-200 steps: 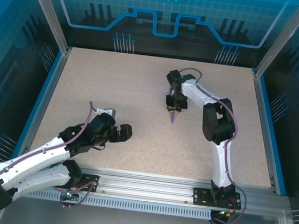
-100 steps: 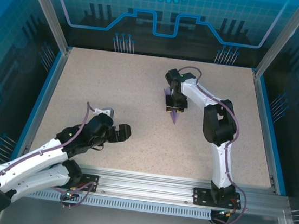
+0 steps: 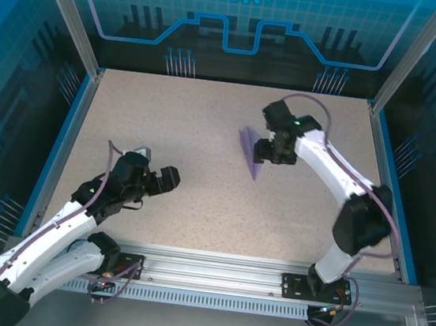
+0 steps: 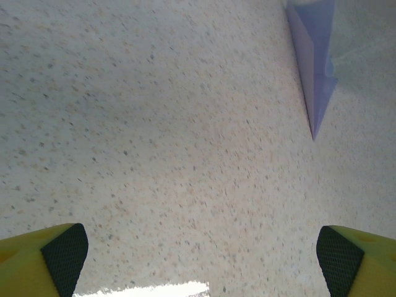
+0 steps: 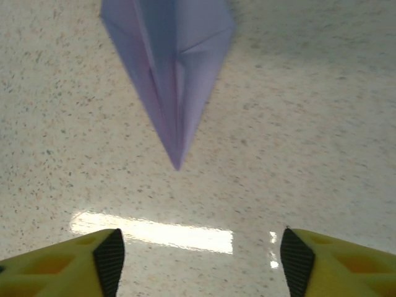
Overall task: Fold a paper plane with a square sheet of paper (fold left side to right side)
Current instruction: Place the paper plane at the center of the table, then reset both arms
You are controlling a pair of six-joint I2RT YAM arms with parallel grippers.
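Observation:
The paper plane (image 3: 249, 152) is a narrow pale lavender dart that lies flat on the speckled table (image 3: 168, 117), right of centre, its tip toward the near edge. In the right wrist view the paper plane (image 5: 173, 68) lies ahead, its tip toward the fingers and apart from them. My right gripper (image 3: 264, 153) hovers just right of it, open and with nothing between its fingers (image 5: 199, 263). My left gripper (image 3: 170, 179) stands wide open over bare table at the near left (image 4: 201, 260). In its view the paper plane (image 4: 315, 68) sits far off at the upper right.
Blue rails and aluminium posts (image 3: 75, 126) border the table on the left, right and back. The arm bases sit on the metal rail (image 3: 213, 270) at the near edge. The paper plane lies between the two grippers.
My right gripper has opened and let go of the paper plane, then drawn off to the right. The plane now lies free. My left arm has drifted slightly to the left.

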